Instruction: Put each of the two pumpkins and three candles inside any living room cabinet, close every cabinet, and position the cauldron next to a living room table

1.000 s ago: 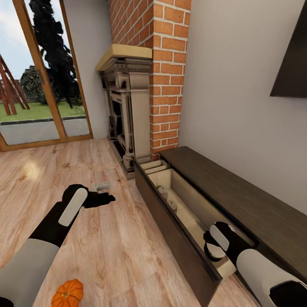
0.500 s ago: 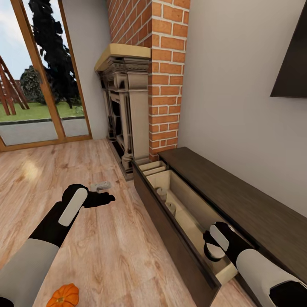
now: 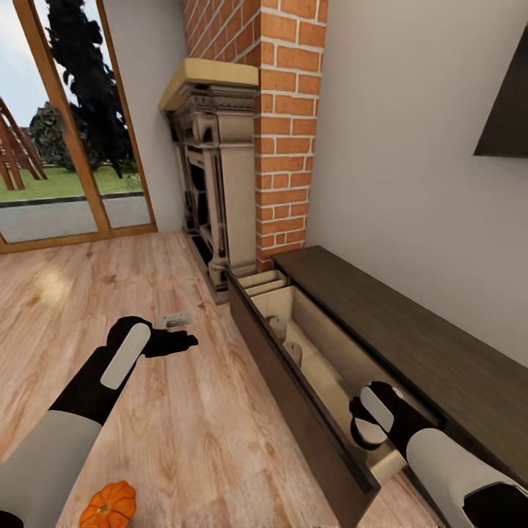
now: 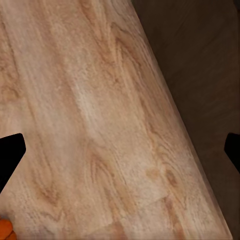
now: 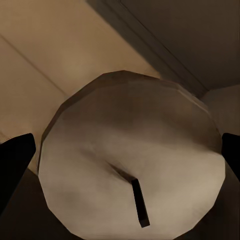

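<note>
2 candles (image 3: pixel 284 339) in the open cabinet (image 3: pixel 308 411); pumpkin (image 3: pixel 108 504) on the floor (image 3: pixel 198 433) left.

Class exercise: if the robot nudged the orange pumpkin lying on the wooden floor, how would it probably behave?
The pumpkin looks round and ribbed, so it would probably roll, wobbling over its ribs. The smooth wooden floor probably offers little resistance.

**Robot body: visible parts**

Left arm (image 3: pixel 88 389): pale grey rounded forearm shell, then a black wrist section bearing an elongated light grey oval panel. Left gripper (image 3: pixel 176 342): matte black with slim fingers.

Right arm (image 3: pixel 447 462): matching pale grey shell, black joint band, black wrist with a similar light oval panel. Right gripper (image 3: pixel 364 433): black; fingertips (image 5: pixel 15 165) appear as flat dark wedges.
</note>
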Motion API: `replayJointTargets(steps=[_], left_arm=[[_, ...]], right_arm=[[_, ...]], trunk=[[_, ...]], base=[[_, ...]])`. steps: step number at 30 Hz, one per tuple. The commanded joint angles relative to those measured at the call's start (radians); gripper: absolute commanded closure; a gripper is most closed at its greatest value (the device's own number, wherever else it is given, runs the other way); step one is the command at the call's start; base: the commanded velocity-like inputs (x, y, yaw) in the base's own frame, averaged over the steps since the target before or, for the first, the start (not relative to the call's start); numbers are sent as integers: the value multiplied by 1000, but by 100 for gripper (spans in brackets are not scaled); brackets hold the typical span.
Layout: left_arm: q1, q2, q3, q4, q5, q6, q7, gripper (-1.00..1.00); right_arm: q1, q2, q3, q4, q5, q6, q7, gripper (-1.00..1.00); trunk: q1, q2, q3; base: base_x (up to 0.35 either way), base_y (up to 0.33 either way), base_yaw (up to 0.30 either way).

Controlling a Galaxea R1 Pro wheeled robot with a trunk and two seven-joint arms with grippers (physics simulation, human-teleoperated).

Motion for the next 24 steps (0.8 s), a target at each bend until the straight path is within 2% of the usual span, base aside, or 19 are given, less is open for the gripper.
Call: replayJointTargets(steps=[1,5,11,18,24], left_arm=[[-1,1,-3,-1,10,1,10,-100],[-1,1,-3,-1,10,1,10,-100],[-1,1,-4,-1,11,1,10,-100],[-1,1,-4,-1,11,1,10,-100],[-1,1,-4,-1,10,1,10,-100]], right_arm=[[-1,-1,8,-2,-9,3,-7,100],[-1,-1,8,-2,-8,3,-7,100],[-1,-1,8,-2,-8,2,-7,100],[-1,-1,8,-1,-8,2,-7,100],[-1,-1,8,-1,-8,2,-7,100]], trunk=[[0,-1,-5],[2,-2,-20],[2,-2,-20],[5,-3,-48],[5,-3,-48]], base=[[0,0,0],[0,0,0],[0,0,0],[0,0,0],[0,0,0]])
